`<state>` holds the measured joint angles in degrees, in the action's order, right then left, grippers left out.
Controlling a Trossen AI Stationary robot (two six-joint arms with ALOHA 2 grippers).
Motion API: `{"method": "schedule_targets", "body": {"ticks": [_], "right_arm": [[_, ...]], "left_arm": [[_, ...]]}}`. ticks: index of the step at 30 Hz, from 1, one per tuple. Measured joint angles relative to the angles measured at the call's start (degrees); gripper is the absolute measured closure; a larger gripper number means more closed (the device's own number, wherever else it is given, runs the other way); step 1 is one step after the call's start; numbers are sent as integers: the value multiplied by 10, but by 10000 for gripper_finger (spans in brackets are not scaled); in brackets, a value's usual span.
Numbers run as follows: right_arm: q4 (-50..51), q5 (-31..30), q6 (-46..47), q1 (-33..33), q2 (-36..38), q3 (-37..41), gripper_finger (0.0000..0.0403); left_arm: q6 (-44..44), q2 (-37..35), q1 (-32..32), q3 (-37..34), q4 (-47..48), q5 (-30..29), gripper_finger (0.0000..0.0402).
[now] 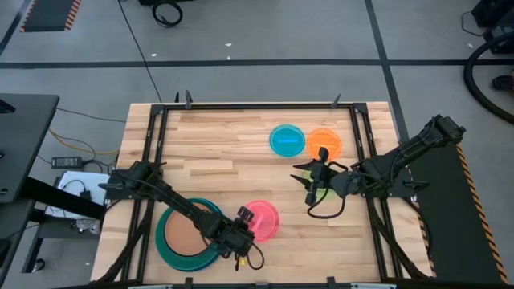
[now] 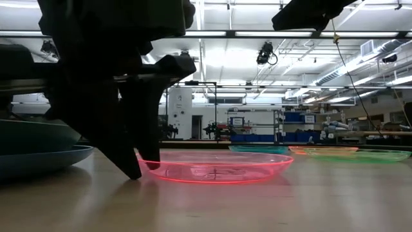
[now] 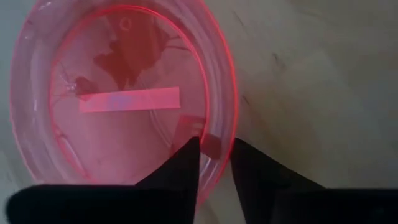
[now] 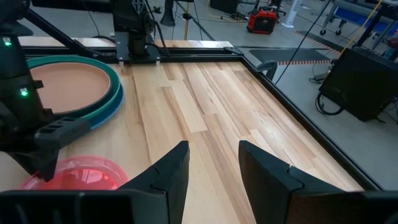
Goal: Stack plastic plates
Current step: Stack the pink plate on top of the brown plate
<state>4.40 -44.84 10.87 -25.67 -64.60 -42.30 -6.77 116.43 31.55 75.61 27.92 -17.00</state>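
Observation:
The small pink plate [image 1: 263, 221] [image 2: 219, 169] lies flat on the table near the near edge. My left gripper [image 1: 242, 219] [image 3: 215, 155] is at its left rim, with one finger on each side of the rim. Left of it sits a stack with the tan-brown plate [image 1: 185, 234] on top, inside teal and blue plates [image 1: 164, 241]. The cyan plate [image 1: 287, 140] and the orange plate [image 1: 324, 143] lie near the far edge. My right gripper [image 1: 315, 183] [image 4: 213, 163] hangs open above the table, beside the translucent green plate [image 1: 326, 193]. My left gripper is closing on the pink plate's rim [image 3: 219, 144] on the side nearest the stack. One finger [image 3: 186, 163] is inside the plate and the other finger [image 3: 249, 167] is outside. The fingers slant down from the table's left. The plate's base rests on the table [image 2: 212, 179].
The stack [image 4: 74, 81] lies left of the pink plate, close to my left arm. A black frame [image 1: 152, 144] runs around the tabletop. Bare wood [image 1: 217, 152] stretches across the table's middle and far left. The green plate [image 2: 364, 155] lies under my right arm.

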Motion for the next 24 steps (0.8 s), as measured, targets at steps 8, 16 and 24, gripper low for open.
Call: {"method": "schedule_targets", "body": {"ticks": [8, 16, 24], "right_arm": [[0, 0, 0, 0, 0, 0, 253], [0, 0, 0, 0, 0, 0, 253], [1, 0, 1, 0, 0, 0, 253]], "left_arm": [[-5, 1, 6, 0, 0, 3, 384], [0, -2, 18, 4, 7, -2, 394], [37, -4, 37, 74, 107, -24, 395]]}}
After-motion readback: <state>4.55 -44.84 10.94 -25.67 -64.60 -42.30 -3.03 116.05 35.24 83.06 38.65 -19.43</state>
